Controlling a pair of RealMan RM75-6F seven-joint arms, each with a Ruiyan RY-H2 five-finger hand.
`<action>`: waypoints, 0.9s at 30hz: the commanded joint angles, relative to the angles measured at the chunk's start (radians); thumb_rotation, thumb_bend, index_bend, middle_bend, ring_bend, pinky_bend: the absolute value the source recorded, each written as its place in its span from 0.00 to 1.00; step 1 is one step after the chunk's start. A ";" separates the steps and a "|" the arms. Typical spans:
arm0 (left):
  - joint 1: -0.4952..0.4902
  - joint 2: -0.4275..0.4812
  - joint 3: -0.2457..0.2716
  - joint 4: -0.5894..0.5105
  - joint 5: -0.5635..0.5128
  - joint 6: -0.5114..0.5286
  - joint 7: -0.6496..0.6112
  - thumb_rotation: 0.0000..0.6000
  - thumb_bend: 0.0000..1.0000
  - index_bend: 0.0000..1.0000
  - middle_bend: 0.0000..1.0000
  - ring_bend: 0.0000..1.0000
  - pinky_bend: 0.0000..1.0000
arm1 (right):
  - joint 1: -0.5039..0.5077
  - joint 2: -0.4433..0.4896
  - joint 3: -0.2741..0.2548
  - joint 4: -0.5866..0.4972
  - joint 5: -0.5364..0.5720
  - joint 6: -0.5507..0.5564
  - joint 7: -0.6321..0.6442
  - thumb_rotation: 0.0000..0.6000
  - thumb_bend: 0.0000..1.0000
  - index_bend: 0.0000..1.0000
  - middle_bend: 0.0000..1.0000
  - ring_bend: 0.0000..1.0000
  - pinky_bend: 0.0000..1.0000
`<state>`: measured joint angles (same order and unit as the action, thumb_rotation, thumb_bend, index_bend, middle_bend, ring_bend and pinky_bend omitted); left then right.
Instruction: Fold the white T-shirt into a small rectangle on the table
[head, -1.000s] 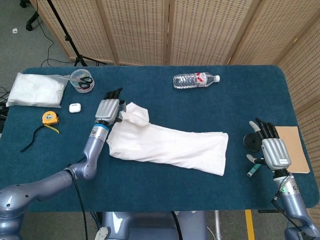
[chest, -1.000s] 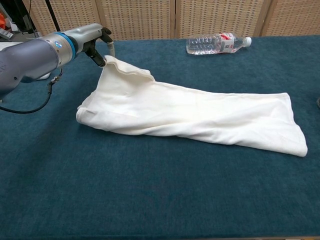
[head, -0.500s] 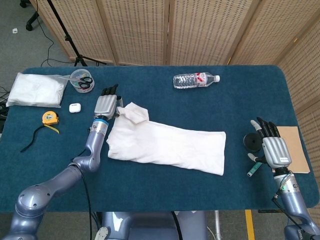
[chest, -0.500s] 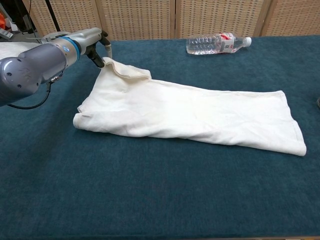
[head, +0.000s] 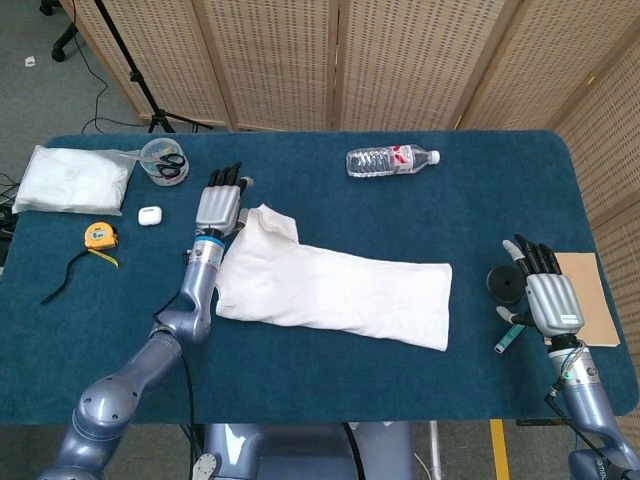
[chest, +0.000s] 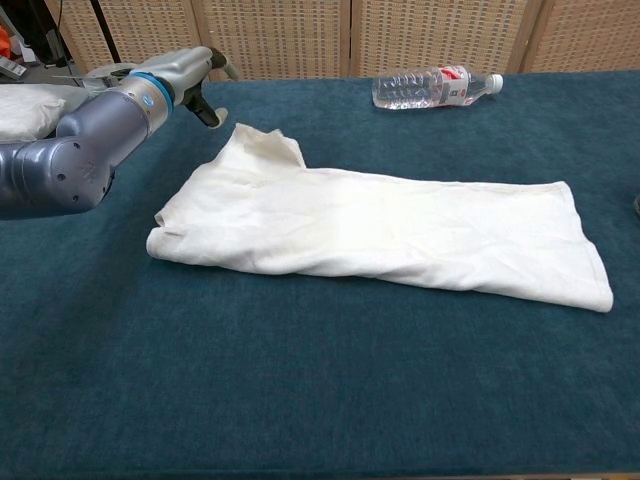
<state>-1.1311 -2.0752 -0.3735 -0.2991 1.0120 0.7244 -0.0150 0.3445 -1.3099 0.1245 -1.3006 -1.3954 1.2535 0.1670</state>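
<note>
The white T-shirt (head: 330, 290) lies as a long folded strip across the middle of the blue table (head: 330, 380); in the chest view the T-shirt (chest: 380, 230) lies flat with its left corner peaked toward the back. My left hand (head: 220, 205) hovers just beyond that corner with its fingers stretched out and holds nothing. In the chest view the left hand (chest: 205, 80) is clear of the cloth. My right hand (head: 548, 298) hovers at the table's right edge, fingers spread and empty, far from the shirt.
A water bottle (head: 392, 160) lies at the back. At the left are a white bundle (head: 72, 180), a round tub with scissors (head: 163, 162), a white earbud case (head: 150, 214) and a tape measure (head: 98, 236). A black disc (head: 503, 284), a marker (head: 508, 338) and a brown board (head: 590, 295) flank the right hand.
My left hand has let go of the shirt's raised corner and moved back toward the far side. The corner has partly dropped but still stands up in a peak. The right hand has stayed put.
</note>
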 joint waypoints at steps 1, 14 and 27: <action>-0.001 -0.006 0.010 0.025 0.034 0.024 -0.034 1.00 0.44 0.00 0.00 0.00 0.00 | 0.000 0.000 0.000 -0.001 -0.001 -0.002 -0.001 1.00 0.00 0.00 0.00 0.00 0.00; 0.128 0.164 0.121 -0.223 0.207 0.141 -0.206 1.00 0.30 0.00 0.00 0.00 0.00 | -0.005 0.011 0.004 -0.020 -0.002 -0.002 -0.008 1.00 0.00 0.00 0.00 0.00 0.00; 0.318 0.612 0.338 -0.832 0.432 0.219 -0.278 1.00 0.34 0.01 0.00 0.00 0.00 | -0.010 0.021 0.004 -0.043 -0.014 0.009 -0.010 1.00 0.00 0.00 0.00 0.00 0.00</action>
<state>-0.8680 -1.5575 -0.1044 -1.0333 1.3733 0.9173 -0.2692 0.3341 -1.2890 0.1286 -1.3441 -1.4098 1.2629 0.1568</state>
